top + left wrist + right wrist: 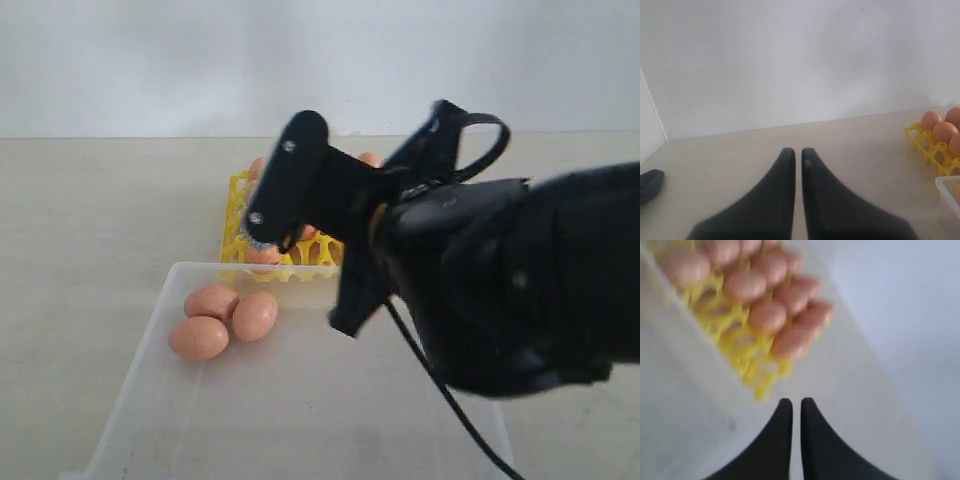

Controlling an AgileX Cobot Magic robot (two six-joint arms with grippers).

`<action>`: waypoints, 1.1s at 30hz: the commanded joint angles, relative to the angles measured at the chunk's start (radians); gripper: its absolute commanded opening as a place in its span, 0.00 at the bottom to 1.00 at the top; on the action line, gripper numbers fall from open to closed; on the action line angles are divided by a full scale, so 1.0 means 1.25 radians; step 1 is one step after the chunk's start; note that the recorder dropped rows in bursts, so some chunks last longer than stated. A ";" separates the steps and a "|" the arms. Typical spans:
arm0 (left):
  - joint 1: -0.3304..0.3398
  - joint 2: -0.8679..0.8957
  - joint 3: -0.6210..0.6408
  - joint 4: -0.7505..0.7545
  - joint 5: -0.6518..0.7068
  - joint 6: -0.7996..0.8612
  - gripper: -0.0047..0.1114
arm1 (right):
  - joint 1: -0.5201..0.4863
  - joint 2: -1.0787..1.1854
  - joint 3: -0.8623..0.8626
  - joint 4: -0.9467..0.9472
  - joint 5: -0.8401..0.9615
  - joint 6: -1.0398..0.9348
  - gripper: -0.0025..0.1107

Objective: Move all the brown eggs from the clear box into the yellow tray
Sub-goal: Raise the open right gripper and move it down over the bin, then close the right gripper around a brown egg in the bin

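Note:
Three brown eggs (211,301) (255,315) (198,337) lie together at the far left of the clear box (150,350). Behind the box stands the yellow tray (237,215), largely hidden by my right arm (480,290). The right wrist view shows several brown eggs (745,286) seated in the yellow tray (735,340), beyond the clear box (685,405). My right gripper (792,401) is shut and empty, above the box's end nearest the tray. My left gripper (795,150) is shut and empty over bare table, with the yellow tray (927,145) and its eggs (932,120) off to one side.
The beige table (90,200) runs back to a white wall (150,60). A corner of the clear box (950,187) shows in the left wrist view, and a dark object (650,182) lies at that view's edge. My right arm fills much of the exterior view.

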 commanded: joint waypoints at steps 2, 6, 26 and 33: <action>-0.005 -0.002 0.003 -0.002 -0.002 0.002 0.08 | -0.090 0.000 -0.088 0.866 0.103 -0.769 0.03; -0.005 -0.002 0.003 -0.002 -0.003 0.002 0.08 | -0.102 0.045 -0.205 1.080 0.181 -0.944 0.03; -0.005 -0.002 0.003 -0.002 -0.002 0.002 0.08 | -0.100 0.443 -0.716 1.145 0.214 -1.333 0.67; -0.005 -0.002 0.003 -0.002 -0.002 0.002 0.08 | -0.100 0.475 -0.716 1.174 0.149 -1.333 0.65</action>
